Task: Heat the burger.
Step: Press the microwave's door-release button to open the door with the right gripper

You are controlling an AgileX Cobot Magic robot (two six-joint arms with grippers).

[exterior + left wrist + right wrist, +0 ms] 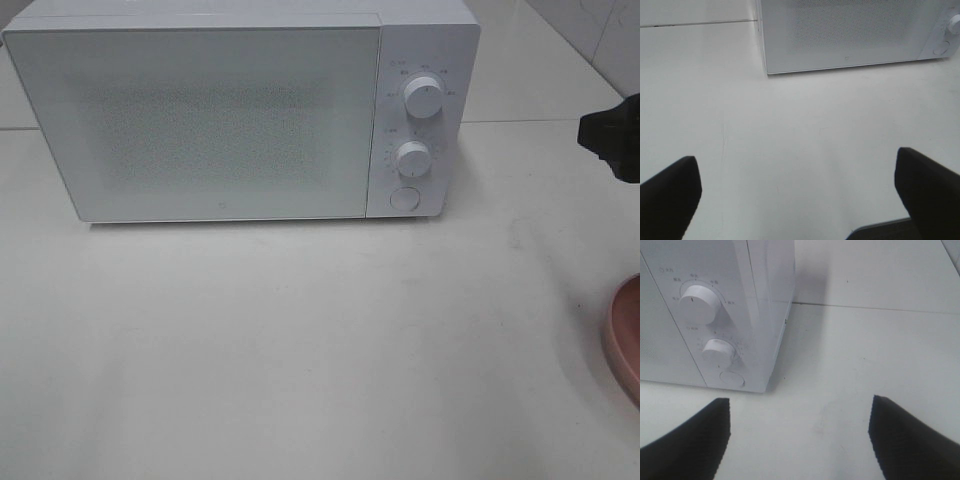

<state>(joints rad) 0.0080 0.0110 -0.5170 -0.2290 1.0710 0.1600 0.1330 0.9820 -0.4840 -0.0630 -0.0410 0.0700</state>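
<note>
Left fingers point(670, 200), right fingers point(690, 440) spread | microwave point(200, 120) shut | pink plate point(625, 340)

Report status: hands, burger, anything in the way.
Left hand open, empty. Right hand open, empty. Burger not in view; plate edge at far right. Microwave door shut.

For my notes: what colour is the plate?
The plate is pink, clearest in the exterior high view.

Bright, soft, even light falls from above, washing the white surface point(300, 350) and the microwave point(200, 120) into pale low contrast. A thin, faint shadow hugs the microwave's near and right foot. All views are slightly soft and grainy. The left pincer point(796, 161) and right pincer point(800, 402) show as blurred, featureless black.
</note>
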